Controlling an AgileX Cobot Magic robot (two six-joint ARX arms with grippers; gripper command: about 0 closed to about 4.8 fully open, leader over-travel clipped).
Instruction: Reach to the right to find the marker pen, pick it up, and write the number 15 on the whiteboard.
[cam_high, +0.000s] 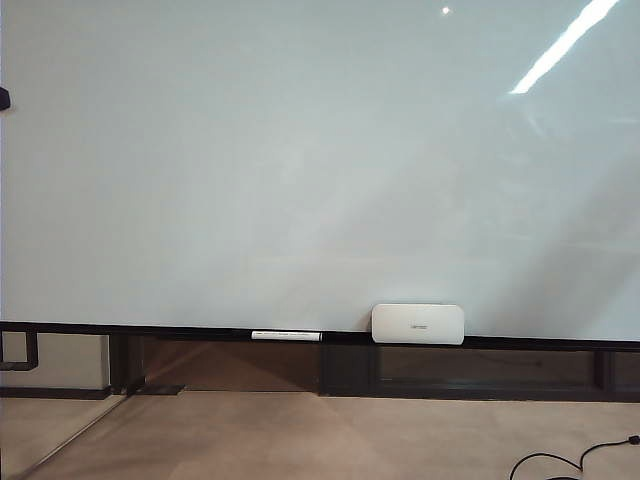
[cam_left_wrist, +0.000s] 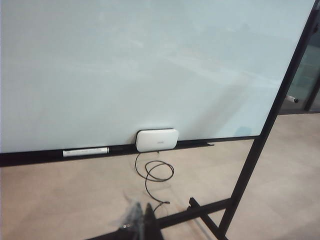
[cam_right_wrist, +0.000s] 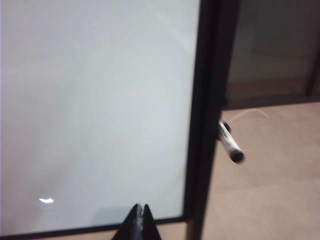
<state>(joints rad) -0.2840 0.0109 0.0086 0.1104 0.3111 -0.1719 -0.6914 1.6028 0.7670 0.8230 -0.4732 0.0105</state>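
While the large glossy pale bluish-white whiteboard (cam_high: 300, 160) carries no stroke of the number 15, I judge the job barely begun: the pen is yet to be reached and grasped, and all the writing is left. My right gripper (cam_right_wrist: 140, 210) has its two dark fingers pressed together on nothing, near the board's dark right-hand frame post (cam_right_wrist: 200, 125). Just beyond that post, to the right, sticks out a slim white marker pen with a black end (cam_right_wrist: 230, 142), apart from my fingers. How it is mounted there is hidden behind the post. My left gripper (cam_left_wrist: 141, 220) is a blurred dark shape low before the board; it is closed. Neither arm appears in the exterior view. On the dark bottom rail (cam_high: 150, 331) lie a slim white stick (cam_high: 286, 336) and a white rounded box (cam_high: 418, 324).
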